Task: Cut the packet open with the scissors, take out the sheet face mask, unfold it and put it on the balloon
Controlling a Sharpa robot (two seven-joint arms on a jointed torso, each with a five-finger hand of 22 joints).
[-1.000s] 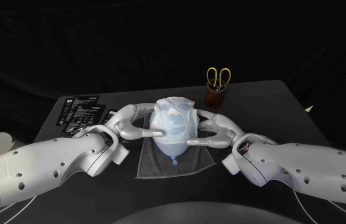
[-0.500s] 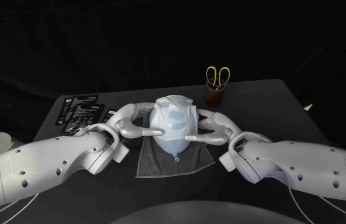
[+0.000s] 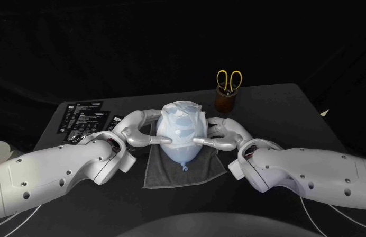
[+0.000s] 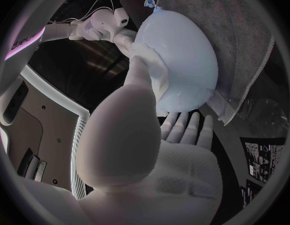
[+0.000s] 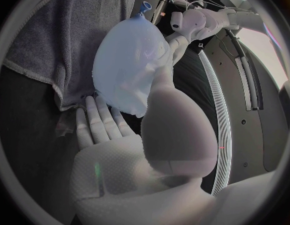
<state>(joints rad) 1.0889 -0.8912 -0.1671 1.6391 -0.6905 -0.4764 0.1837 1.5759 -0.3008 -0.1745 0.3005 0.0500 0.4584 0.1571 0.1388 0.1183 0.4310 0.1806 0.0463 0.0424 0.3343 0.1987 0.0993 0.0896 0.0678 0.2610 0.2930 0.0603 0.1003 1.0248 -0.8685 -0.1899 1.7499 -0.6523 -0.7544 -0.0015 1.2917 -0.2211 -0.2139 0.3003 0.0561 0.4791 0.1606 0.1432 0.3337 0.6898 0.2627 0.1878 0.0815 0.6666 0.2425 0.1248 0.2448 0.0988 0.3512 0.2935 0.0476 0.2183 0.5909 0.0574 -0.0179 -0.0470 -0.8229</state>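
The balloon lies on the grey towel in the middle of the bench. Its knot points at the robot. The mask is on it. The left hand and right hand hold its two sides, both just as near.

Blk table w/ blk drape behind.

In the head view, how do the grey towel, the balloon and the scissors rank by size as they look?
1. grey towel, though the balloon covers part of it
2. balloon
3. scissors, of which the handles show above the brown holder
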